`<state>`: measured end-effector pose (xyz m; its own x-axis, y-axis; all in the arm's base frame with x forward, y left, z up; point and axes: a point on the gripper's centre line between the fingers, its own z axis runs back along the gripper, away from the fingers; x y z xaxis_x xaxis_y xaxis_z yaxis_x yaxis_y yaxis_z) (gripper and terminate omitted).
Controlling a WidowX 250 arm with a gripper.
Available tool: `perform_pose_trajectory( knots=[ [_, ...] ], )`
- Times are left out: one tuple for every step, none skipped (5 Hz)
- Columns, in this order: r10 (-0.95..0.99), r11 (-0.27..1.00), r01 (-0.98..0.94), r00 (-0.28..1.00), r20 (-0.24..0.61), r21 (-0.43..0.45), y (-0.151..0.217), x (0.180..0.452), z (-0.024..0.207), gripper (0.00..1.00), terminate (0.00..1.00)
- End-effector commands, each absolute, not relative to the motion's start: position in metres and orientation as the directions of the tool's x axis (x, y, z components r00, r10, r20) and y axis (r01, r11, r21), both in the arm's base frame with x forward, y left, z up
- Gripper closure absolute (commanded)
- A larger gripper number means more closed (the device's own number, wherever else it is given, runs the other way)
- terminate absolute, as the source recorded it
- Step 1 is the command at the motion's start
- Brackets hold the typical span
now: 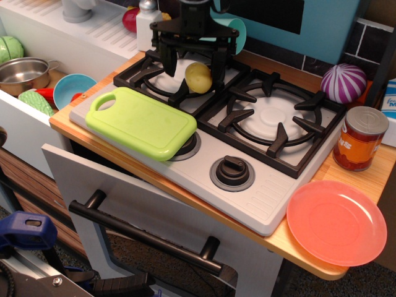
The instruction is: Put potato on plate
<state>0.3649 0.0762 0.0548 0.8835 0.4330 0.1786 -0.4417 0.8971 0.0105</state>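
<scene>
The pale-yellow potato point(198, 77) rests on the black grate of the left burner. My black gripper point(193, 69) is open and comes down from above, one finger point(168, 62) to the left of the potato and the other point(219, 69) to its right. I cannot tell whether the fingers touch it. The salmon-pink plate point(336, 221) lies empty on the wooden counter at the front right corner, far from the gripper.
A lime-green cutting board point(142, 121) lies on the stove front left. A soup can point(359, 138) and a purple striped onion point(343, 83) stand at the right. A teal cup point(234, 30) sits behind the gripper. A sink at left holds a pot point(23, 73) and blue bowl point(72, 90).
</scene>
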Motion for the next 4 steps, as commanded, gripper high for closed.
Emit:
perform_pose_trajectory(
  knots=[
    [0.432, 0.895, -0.446, 0.862, 0.265, -0.008, 0.078, 0.365, 0.055, 0.0, 0.0],
    [0.453, 0.889, -0.457, 0.859, 0.238, -0.041, 0.081, 0.367, 0.047, 1.0, 0.0],
    [0.461, 0.886, -0.459, 0.856, 0.234, -0.065, 0.082, 0.37, 0.043, 1.0, 0.0],
    [0.458, 0.887, -0.46, 0.861, 0.222, -0.044, 0.078, 0.37, 0.056, 1.0, 0.0]
  ],
)
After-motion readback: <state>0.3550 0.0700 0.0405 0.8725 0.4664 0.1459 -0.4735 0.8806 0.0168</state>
